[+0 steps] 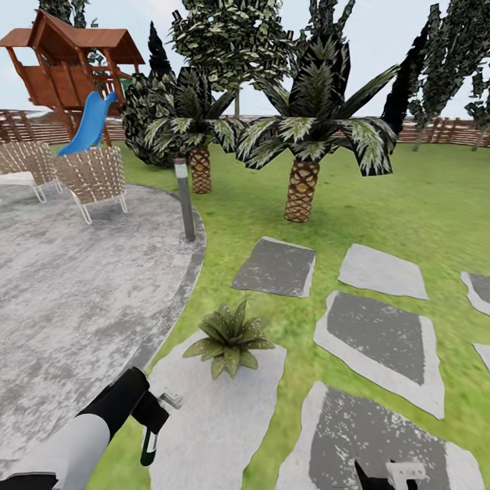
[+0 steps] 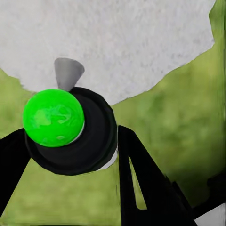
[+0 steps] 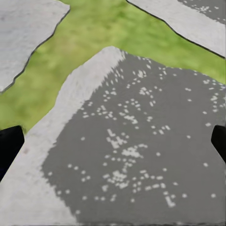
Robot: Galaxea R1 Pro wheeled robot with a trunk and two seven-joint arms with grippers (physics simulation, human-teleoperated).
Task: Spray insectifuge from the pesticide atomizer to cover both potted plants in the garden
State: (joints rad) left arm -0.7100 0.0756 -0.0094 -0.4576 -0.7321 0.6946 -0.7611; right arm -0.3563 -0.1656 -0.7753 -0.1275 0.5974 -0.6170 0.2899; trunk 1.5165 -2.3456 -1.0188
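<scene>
Near left, low in head view, left tool is clamped on the pesticide atomizer, bottle hanging downward w/ the arm held low over the lawn's edge — likely carried ready for spraying. Left wrist view shows black fingers gripping the atomizer's round dark body. Just right & slightly farther, one potted plant sits on a pale stepping stone, near the tool. Near right, right tool hangs over another stone, fingers apart, holding nothing.
</scene>
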